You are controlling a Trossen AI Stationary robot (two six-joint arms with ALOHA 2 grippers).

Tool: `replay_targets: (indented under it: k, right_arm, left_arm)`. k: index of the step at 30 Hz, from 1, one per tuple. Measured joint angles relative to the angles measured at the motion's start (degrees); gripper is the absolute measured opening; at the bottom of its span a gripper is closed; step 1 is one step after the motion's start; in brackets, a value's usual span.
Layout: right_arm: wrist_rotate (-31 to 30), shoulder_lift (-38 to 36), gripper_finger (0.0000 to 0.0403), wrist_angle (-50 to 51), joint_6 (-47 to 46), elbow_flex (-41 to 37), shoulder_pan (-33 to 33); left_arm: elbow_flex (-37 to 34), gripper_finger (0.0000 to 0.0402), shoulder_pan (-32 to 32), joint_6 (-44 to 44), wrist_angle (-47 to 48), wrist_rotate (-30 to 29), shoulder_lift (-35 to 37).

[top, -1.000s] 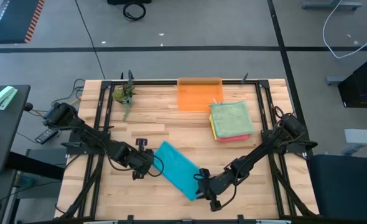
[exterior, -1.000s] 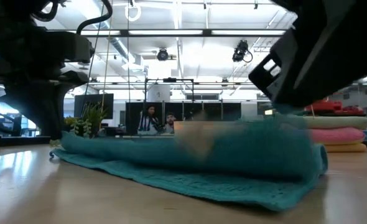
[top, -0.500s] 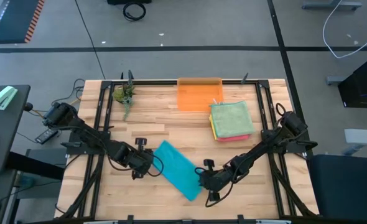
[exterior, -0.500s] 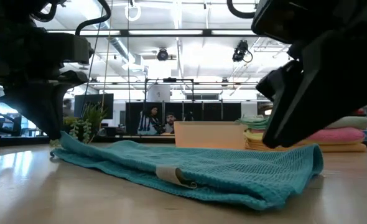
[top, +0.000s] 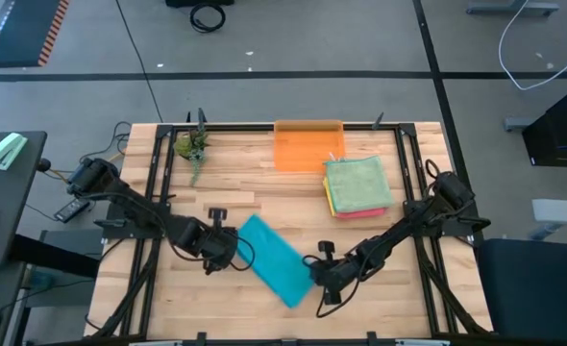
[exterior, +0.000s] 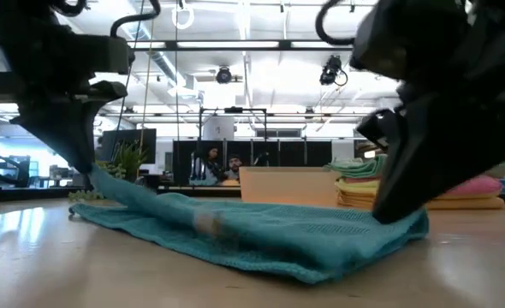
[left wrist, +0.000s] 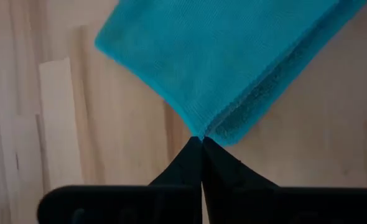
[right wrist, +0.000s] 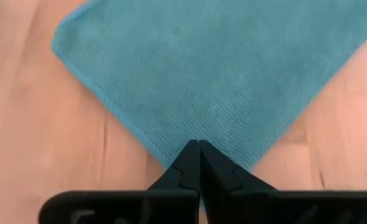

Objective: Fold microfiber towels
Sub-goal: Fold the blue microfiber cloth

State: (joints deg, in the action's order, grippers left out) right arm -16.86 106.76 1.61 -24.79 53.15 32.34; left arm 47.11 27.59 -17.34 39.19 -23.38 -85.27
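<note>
From above: pale plank table (top: pixel 235 183), grey floor around; folded teal towel (top: pixel 276 259) lying slantwise between left gripper (top: pixel 234 252) and right gripper (top: pixel 312 274); folded towel stack (top: pixel 357 185) beside translucent orange bin (top: pixel 308 146).

At table height: soft, rumpled teal cloth; bright ceiling lights behind.

Wrist views: both grippers pinched closed on waffle-textured towel corners.

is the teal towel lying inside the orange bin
No, the teal towel lies on the bare wood of the table, well apart from the orange bin.
</note>
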Motion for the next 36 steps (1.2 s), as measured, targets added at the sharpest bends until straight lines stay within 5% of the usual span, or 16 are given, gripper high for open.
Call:
replay_targets:
  k: [15, 19, 23, 29, 36]
  right_arm:
    - [-0.7, 0.0, 0.0006, -10.2, -4.1, -4.8, 0.1]
    - [-1.3, -0.8, 0.0005, -10.3, -2.1, -3.9, 0.1]
    - [-2.5, -2.1, 0.0005, -9.7, -1.6, -3.8, 0.1]
    - [-3.4, -2.2, 0.0005, -7.4, -2.8, -4.0, 0.5]
    - [-3.9, -1.2, 0.0005, -9.8, -6.5, -7.6, 0.6]
  left_arm:
    - [0.6, 0.0110, -2.0, -6.2, 2.6, 0.3, -0.1]
    - [1.8, 0.0125, -0.2, -2.8, -7.0, 0.1, 1.1]
    - [-0.2, 0.0103, 0.1, -2.3, -14.1, 1.1, 0.8]
    - [-4.8, 0.0013, -0.9, -7.8, -15.2, 1.6, -0.1]
    - [-10.6, 0.0018, -1.1, -13.3, -21.7, 2.8, -0.2]
